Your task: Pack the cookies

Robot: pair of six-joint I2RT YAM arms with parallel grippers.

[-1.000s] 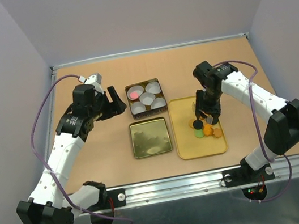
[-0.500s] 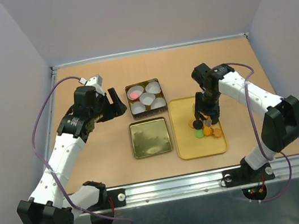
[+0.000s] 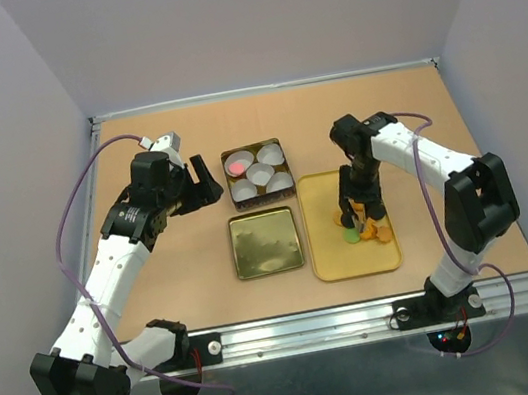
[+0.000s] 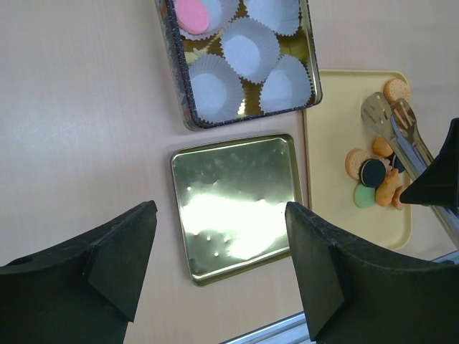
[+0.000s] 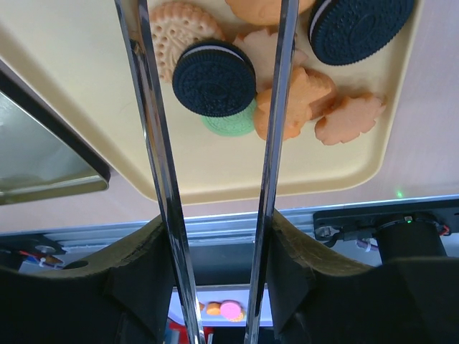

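Yellow tray [image 3: 356, 261] from above: the cookies [image 3: 364, 230] heap on it, right claw [image 3: 362, 207] just over them. Left wrist: left claw [image 4: 219, 240] gapes empty above the gold lid [image 4: 237, 204]. Right wrist: claw pinches tongs [image 5: 274, 143], blades straddling a black cookie [image 5: 214, 77]; I judge them light, brittle, so squeeze rims gently.

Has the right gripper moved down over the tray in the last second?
Yes. The right gripper lowered toward the yellow tray, holding tongs over the cookies.

Left tool [image 4: 219, 215] wide, right tool [image 5: 215, 228] half-closed
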